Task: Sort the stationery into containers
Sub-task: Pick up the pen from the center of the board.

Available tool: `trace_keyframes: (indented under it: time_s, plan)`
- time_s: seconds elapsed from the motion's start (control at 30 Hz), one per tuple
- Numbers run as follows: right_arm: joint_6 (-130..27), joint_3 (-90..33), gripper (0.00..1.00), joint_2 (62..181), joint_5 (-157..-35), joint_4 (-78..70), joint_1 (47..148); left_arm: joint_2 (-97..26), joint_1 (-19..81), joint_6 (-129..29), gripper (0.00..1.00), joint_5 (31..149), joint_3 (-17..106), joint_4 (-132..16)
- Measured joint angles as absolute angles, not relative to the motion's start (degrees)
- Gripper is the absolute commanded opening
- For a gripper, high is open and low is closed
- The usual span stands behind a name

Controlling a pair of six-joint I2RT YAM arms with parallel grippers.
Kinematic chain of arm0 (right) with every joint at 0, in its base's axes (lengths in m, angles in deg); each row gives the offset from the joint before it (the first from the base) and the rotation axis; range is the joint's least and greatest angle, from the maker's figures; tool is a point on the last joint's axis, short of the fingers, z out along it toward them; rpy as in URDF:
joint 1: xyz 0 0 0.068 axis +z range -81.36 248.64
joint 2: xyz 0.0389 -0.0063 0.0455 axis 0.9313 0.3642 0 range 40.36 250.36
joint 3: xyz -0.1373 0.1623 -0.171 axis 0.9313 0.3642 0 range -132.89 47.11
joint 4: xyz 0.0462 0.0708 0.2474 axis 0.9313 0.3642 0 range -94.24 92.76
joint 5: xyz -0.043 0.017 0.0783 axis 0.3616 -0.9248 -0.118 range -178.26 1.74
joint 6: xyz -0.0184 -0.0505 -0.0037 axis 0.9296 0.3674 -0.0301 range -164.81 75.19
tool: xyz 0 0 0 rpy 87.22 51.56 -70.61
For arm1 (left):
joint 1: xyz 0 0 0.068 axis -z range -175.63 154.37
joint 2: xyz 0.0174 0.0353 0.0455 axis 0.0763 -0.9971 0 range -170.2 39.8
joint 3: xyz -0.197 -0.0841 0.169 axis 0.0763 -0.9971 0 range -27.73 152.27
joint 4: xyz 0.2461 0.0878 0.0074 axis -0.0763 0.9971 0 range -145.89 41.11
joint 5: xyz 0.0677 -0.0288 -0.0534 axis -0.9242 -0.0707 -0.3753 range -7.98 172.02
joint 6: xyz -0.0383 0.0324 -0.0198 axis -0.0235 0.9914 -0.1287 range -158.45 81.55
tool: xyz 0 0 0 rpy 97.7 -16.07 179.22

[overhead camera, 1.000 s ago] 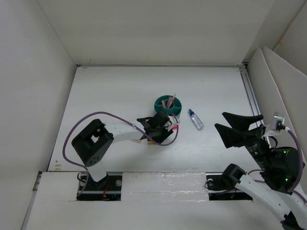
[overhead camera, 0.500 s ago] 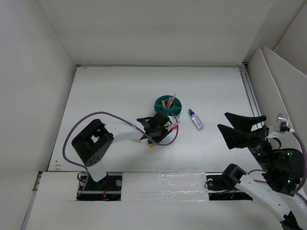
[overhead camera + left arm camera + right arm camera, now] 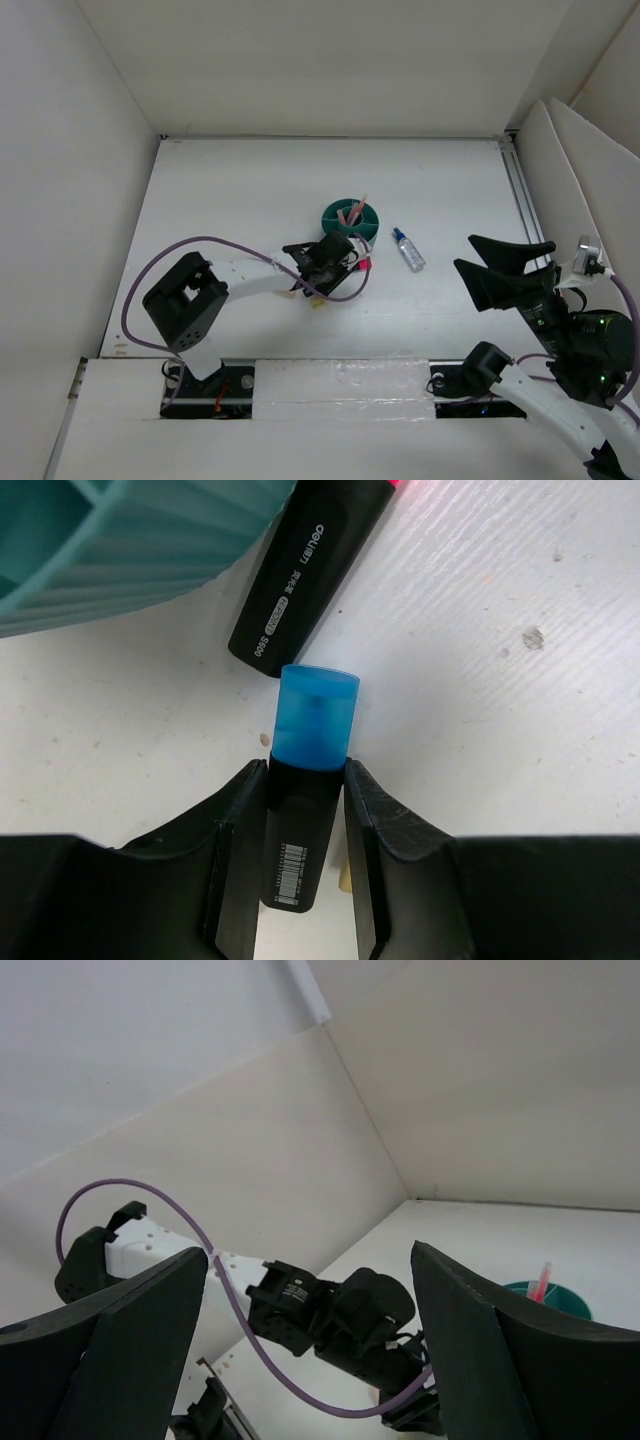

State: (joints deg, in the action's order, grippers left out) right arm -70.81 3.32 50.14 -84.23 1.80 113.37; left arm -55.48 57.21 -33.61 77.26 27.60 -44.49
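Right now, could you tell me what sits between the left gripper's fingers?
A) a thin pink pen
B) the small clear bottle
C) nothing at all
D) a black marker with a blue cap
D: in the left wrist view the left gripper has its fingers against both sides of the blue-capped marker, while a second black marker lies loose beside the teal organizer.

Setting: a robotics laboratory test cell. Plain white panel walls [image 3: 300, 60] enclose a white table [image 3: 250, 180]. Two arm bases [image 3: 205, 378] are bolted at its near edge. A purple cable [image 3: 200, 238] runs exposed along the left arm [image 3: 255, 275].
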Motion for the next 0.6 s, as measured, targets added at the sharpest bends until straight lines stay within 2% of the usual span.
trace_keyframes:
  time_s: [0.6]
  plan:
    - [-71.4, 0.9, 0.89, 53.2, -84.2, 1.8, 113.4, -41.3, 60.0, -34.0, 0.0, 77.9, 30.0, -38.0]
